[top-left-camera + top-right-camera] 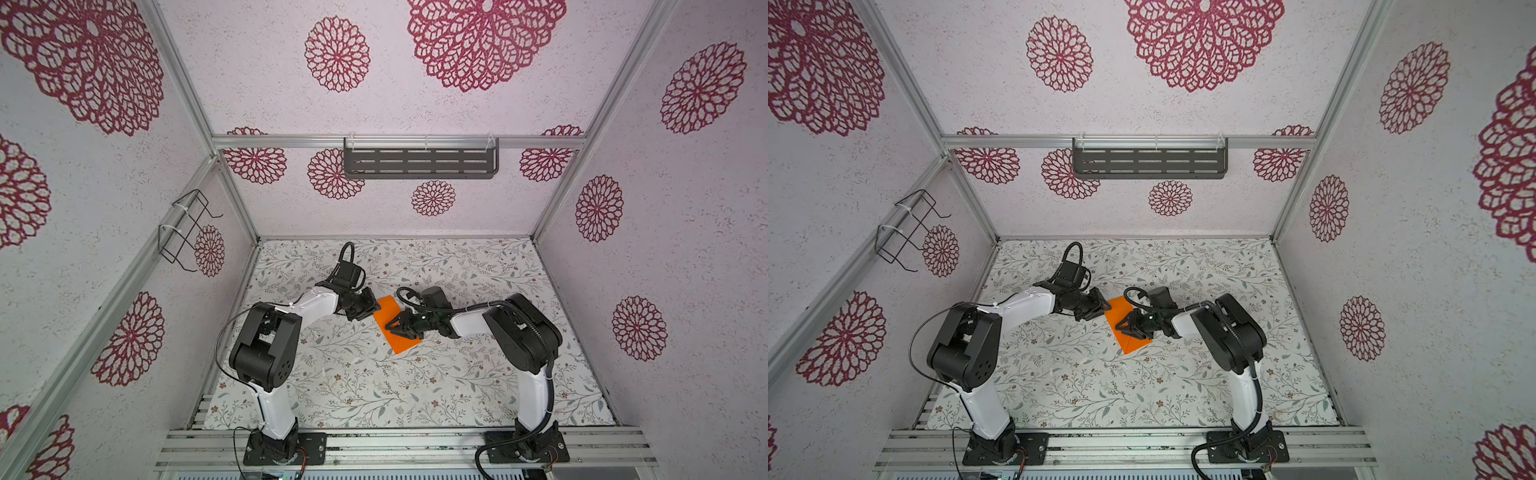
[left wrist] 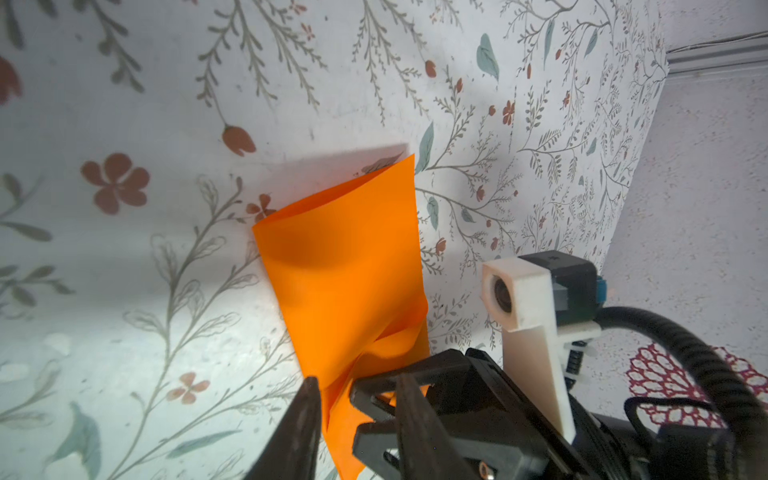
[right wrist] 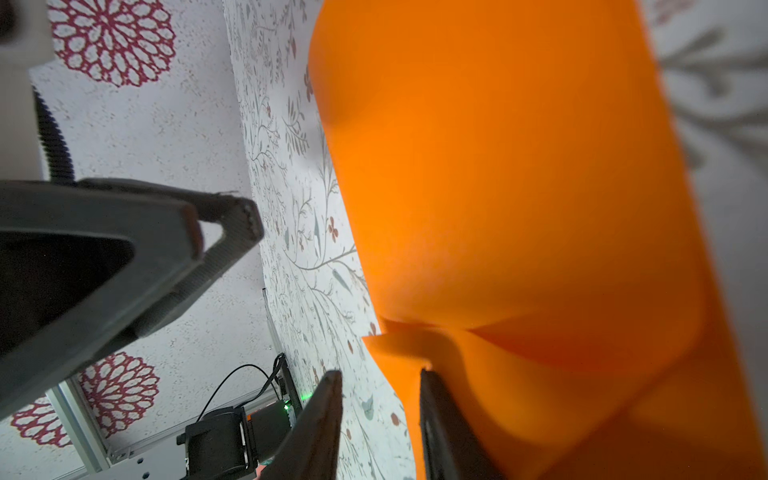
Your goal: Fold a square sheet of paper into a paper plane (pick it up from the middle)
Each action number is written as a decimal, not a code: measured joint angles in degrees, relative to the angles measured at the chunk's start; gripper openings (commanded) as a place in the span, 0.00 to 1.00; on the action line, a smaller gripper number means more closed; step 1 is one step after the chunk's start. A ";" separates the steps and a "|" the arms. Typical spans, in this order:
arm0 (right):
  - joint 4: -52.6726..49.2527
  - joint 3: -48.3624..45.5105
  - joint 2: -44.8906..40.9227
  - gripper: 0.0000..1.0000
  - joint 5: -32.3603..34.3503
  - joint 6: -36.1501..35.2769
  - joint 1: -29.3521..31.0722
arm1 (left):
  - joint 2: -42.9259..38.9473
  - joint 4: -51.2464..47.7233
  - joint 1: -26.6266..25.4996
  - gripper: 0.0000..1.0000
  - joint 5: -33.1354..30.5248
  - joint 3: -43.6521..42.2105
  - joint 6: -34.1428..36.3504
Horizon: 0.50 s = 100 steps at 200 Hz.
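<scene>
Top views, both: cell with a floral-print table cover (image 1: 374, 395).
- Square sheet of paper (image 1: 388, 309), bright orange. It is folded over into a narrow oblong with a crease line across its near end. It sits skewed at about mid-table, between the two arms.
- Left gripper (image 1: 372, 307): at the sheet's far left corner, reaching in from the left.
- Right gripper (image 1: 390, 326): over the sheet's middle, reaching in from the right and covering part of it.

Left wrist view: the sheet (image 2: 345, 266) is bowed, not flat. Its far end stands off the cover and casts a shadow. The left gripper's (image 2: 357, 382) fingers stand apart, with the sheet's near end running into the gap. The right arm's white camera mount (image 2: 523, 307) shows just beside the sheet.

Right wrist view: the sheet (image 3: 519, 187) fills most of the picture, curved, with a loose flap near the fingers. The right gripper's (image 3: 380, 374) fingers are apart. One lies against the sheet's edge, and bare cover shows in the gap.

Fittings: slotted grey shelf (image 1: 419, 162) on the back wall; black wire rack (image 1: 187, 228) on the left wall.
</scene>
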 measured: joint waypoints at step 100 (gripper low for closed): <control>-5.79 1.18 0.00 0.00 2.01 -2.36 -0.02 | 0.00 1.27 -4.28 0.01 2.23 -1.90 -0.83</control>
